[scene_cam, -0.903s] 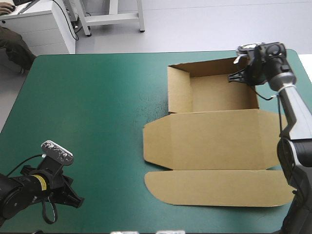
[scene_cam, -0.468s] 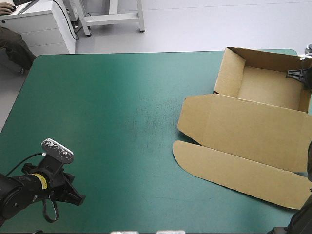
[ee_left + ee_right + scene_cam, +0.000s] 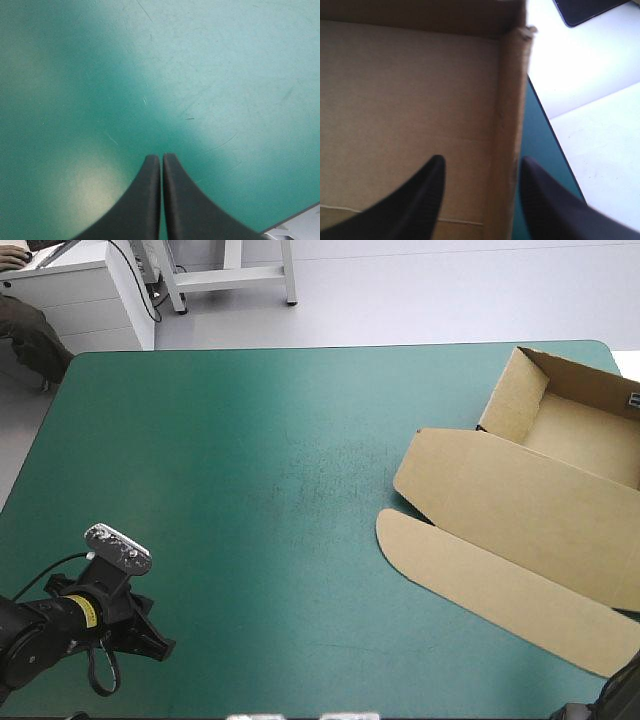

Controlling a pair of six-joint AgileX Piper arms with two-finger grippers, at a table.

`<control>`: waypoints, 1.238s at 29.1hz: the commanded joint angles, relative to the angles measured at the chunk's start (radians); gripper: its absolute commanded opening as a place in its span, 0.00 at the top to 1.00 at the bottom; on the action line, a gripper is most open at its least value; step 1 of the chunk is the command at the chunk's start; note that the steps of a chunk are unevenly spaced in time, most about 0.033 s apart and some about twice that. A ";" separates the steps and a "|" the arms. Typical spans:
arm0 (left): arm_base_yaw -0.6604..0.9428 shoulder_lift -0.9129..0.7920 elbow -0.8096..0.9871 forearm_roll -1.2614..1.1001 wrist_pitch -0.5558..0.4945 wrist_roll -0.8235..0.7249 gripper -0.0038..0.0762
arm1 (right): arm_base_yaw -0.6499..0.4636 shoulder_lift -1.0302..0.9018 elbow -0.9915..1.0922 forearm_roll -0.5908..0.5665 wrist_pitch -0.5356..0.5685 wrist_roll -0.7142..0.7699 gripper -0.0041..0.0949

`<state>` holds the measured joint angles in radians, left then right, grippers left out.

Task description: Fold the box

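Observation:
The brown box point(image 3: 520, 500) lies at the table's far right, turned askew and running past the picture's right side. Its tray point(image 3: 585, 430) has raised walls and the lid point(image 3: 480, 580) lies flat toward the front. In the right wrist view my right gripper point(image 3: 481, 160) stands open astride one tray wall point(image 3: 510, 110), with one finger over the tray floor point(image 3: 405, 90) and the other outside. Only a dark sliver of the right gripper point(image 3: 634, 400) shows in the high view. My left gripper point(image 3: 155, 645) rests shut near the front left corner, its fingertips point(image 3: 161, 159) over bare cover.
The table's right edge runs just beside my right gripper's outer finger: a thin strip of teal-green cover point(image 3: 537, 145), then pale floor point(image 3: 590, 115) beyond it. The table's far right corner point(image 3: 600, 345) lies close behind the tray.
The box has slid a long way to the right and turned, its tray now at the table's right edge. My right gripper went with it, out of the high view. The left arm stayed still.

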<state>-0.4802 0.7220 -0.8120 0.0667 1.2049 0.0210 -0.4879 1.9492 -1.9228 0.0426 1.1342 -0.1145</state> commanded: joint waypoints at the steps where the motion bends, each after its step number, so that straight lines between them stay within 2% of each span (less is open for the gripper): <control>1: -0.002 -0.002 -0.024 -0.009 -0.034 -0.008 0.96 | -0.005 -0.055 -0.038 0.015 -0.026 -0.013 0.13; 2: -0.002 -0.002 -0.024 -0.009 -0.034 -0.008 0.96 | -0.005 -0.057 -0.039 0.015 -0.026 -0.008 0.05; 3: -0.002 -0.002 -0.024 -0.009 -0.034 -0.008 0.96 | -0.005 -0.059 -0.042 0.015 -0.025 -0.008 0.01; 7: -0.002 -0.002 -0.024 -0.010 -0.034 -0.008 0.96 | -0.005 -0.069 -0.057 0.016 -0.011 -0.006 0.04; 10: -0.002 -0.002 -0.024 -0.010 -0.034 -0.008 0.96 | -0.005 -0.081 -0.087 0.041 0.031 -0.009 0.11; 12: -0.002 -0.002 -0.024 -0.013 -0.034 -0.008 0.96 | -0.005 -0.092 -0.099 0.080 0.062 -0.020 0.24; 13: -0.002 -0.002 -0.024 -0.015 -0.034 -0.008 0.96 | -0.003 -0.102 -0.104 0.111 0.073 -0.030 0.34; 15: -0.002 -0.002 -0.024 -0.017 -0.038 -0.008 0.96 | -0.004 -0.117 -0.104 0.181 0.081 -0.048 0.59; 17: -0.002 -0.002 -0.024 -0.017 -0.039 -0.008 0.96 | -0.004 -0.130 -0.104 0.247 0.102 -0.078 0.90; 18: -0.002 -0.002 -0.024 -0.017 -0.042 -0.008 0.96 | -0.004 -0.132 -0.104 0.276 0.115 -0.092 0.98; 22: -0.002 -0.002 -0.024 -0.056 -0.055 -0.008 0.96 | 0.029 -0.177 -0.056 0.350 0.120 -0.146 0.96; 28: -0.002 -0.002 -0.024 -0.090 -0.113 -0.004 0.96 | 0.195 -0.306 0.116 0.354 0.101 -0.201 0.96; 29: -0.002 -0.003 -0.023 -0.085 -0.141 -0.004 0.96 | 0.273 -0.376 0.215 0.352 0.048 -0.221 0.96; 36: -0.002 -0.054 0.014 -0.085 -0.224 -0.004 0.96 | 0.505 -0.674 0.613 0.355 -0.256 -0.241 0.96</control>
<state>-0.4802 0.6968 -0.7979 -0.0119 1.0619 0.0218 -0.0503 1.4221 -1.4180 0.3763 1.0350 -0.3292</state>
